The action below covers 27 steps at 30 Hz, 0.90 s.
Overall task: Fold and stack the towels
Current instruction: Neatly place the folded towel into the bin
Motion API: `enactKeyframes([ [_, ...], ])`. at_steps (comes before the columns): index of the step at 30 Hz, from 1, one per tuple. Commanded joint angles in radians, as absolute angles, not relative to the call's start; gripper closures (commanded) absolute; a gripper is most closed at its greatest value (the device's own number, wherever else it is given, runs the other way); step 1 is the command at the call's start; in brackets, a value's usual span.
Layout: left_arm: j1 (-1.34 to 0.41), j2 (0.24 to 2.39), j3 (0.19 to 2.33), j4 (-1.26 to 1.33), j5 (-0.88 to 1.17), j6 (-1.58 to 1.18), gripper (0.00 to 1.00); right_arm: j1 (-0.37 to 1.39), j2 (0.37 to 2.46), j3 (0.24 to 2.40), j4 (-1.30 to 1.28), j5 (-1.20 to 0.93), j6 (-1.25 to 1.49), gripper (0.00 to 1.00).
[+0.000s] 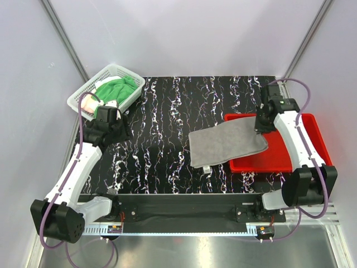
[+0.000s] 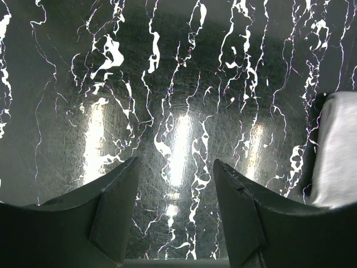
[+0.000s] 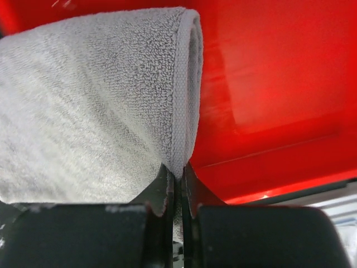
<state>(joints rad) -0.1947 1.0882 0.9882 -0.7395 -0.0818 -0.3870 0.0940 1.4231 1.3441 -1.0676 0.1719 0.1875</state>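
Black white-veined marble-pattern tabletop [image 1: 167,106], 3 items on it: white plastic mesh basket [image 1: 76,101] at far-left corner, red rectangular plastic tray [image 1: 312,127] at right edge, flat grey terry towel [image 1: 226,142] half on the top, half across the tray's left rim.

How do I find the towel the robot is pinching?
Find the big red tray on the right of the black marbled table. A flat grey towel lies partly over the tray's left edge, partly on the table, its right edge pinched by the right gripper. It is the only grey one; the green towel sits bunched in the white basket far left.
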Motion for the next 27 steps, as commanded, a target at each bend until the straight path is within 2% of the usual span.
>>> enactKeyframes([
  [1, -0.190, 1.075, 0.992, -0.704, -0.061, -0.367, 0.39, 0.013, 1.433, 1.410, -1.054, 0.267, 0.088, 1.00],
  [13, -0.192, 1.101, 1.038, -0.719, -0.025, -0.359, 0.36, -0.189, 1.493, 1.444, -0.905, 0.316, -0.135, 1.00],
  [20, -0.192, 1.153, 1.156, -0.764, 0.070, -0.374, 0.34, -0.258, 1.514, 1.457, -0.842, 0.328, -0.190, 1.00],
  [27, -0.190, 1.195, 1.284, -0.796, 0.081, -0.371, 0.31, -0.322, 1.526, 1.448, -0.781, 0.290, -0.218, 1.00],
])
